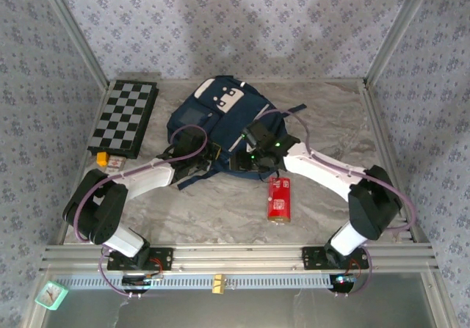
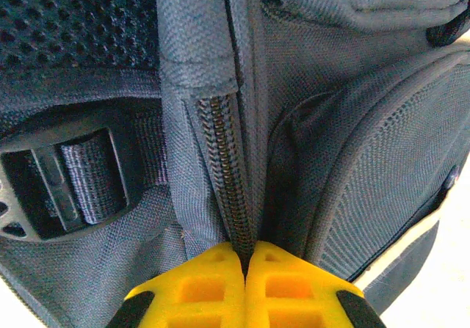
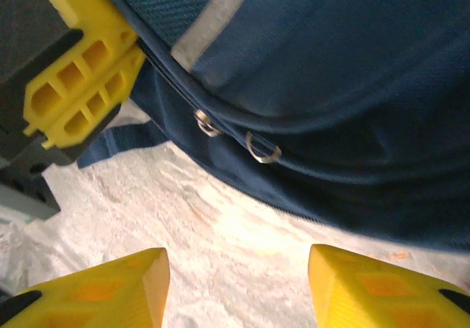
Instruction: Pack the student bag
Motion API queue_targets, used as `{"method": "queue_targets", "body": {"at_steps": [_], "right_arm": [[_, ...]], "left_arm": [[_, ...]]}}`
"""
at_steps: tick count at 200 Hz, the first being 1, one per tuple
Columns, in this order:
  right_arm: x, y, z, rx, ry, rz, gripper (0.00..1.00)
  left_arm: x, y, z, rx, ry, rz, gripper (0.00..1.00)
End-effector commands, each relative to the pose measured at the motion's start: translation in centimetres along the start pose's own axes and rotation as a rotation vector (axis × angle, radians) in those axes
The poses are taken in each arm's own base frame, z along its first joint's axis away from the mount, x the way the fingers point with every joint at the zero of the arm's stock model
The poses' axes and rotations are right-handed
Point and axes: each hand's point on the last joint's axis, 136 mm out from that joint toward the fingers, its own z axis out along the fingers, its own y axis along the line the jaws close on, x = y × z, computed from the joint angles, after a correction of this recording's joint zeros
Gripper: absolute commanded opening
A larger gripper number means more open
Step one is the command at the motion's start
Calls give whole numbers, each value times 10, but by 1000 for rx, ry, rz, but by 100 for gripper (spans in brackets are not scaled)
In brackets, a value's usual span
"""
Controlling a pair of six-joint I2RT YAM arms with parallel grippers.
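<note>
The student bag (image 1: 213, 115) lies at the far centre of the table (image 1: 213, 218). The left gripper (image 2: 244, 265) is clenched on the bag's zipper seam (image 2: 222, 166). The right gripper (image 3: 239, 284) is released, jaws apart above the tabletop, near the zipper pulls (image 3: 263, 148).

The table holds one large navy blue fabric backpack (image 1: 213, 115) at centre, one black-and-white checkered board (image 1: 125, 117) upper left, one red can (image 1: 278, 198) lower centre, one small yellow block (image 1: 103, 157) at left. Two claws: left claw (image 2: 244, 258), right claw (image 3: 236, 262).
</note>
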Motion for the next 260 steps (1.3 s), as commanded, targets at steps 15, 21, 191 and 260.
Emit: {"method": "queue_targets", "body": {"at_steps": [15, 21, 191, 260], "right_arm": [[-19, 26, 7, -2, -125, 58, 46], [-21, 28, 10, -14, -134, 79, 45], [-32, -3, 21, 409, -266, 161, 48], [-30, -36, -15, 504, -242, 59, 43]], "left_arm": [[7, -47, -14, 139, 20, -19, 0], [7, -46, -14, 138, 20, -22, 0], [5, -66, -41, 201, 20, -55, 0], [-13, -52, -50, 167, -45, -49, 0]]}}
